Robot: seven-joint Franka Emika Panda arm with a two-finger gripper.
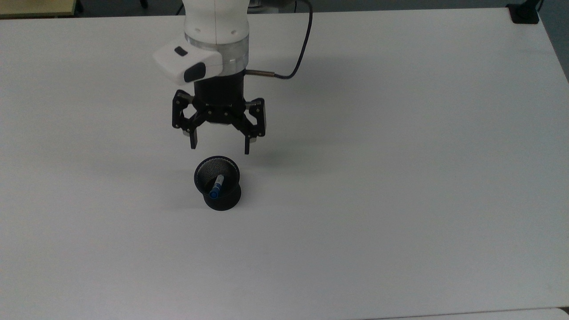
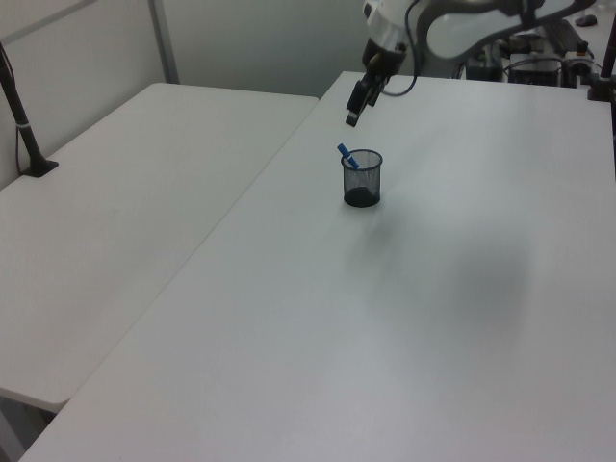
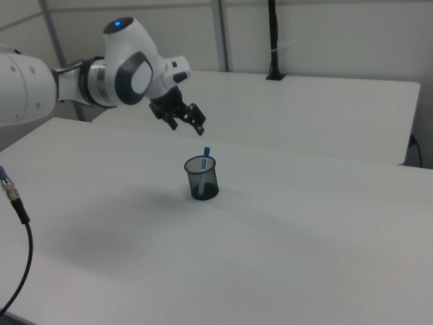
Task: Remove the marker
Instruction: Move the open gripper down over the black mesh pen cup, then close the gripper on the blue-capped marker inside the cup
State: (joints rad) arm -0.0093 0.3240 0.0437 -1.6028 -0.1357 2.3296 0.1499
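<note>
A black mesh cup [image 1: 221, 203] stands upright on the white table [image 1: 400, 178]. The marker [image 1: 216, 186], white with a blue cap, leans inside it, cap end poking above the rim [image 2: 344, 153] [image 3: 206, 153]. My gripper [image 1: 220, 147] hangs open just beyond the cup's rim toward the top view's upper edge, fingers pointing down, nothing between them. In the left view the gripper [image 2: 353, 114] is above the cup [image 2: 362, 183] and slightly to its left. In the right view the gripper [image 3: 188, 128] hovers above and left of the cup [image 3: 201, 179].
A black cable [image 1: 302, 49] trails from the wrist. A black clamp [image 1: 524, 13] sits at the table's far right corner. A second white table [image 2: 115, 221] adjoins on the left view's left, with a black post [image 2: 21, 120] on it. Another cable [image 3: 17, 210] hangs at the right view's left.
</note>
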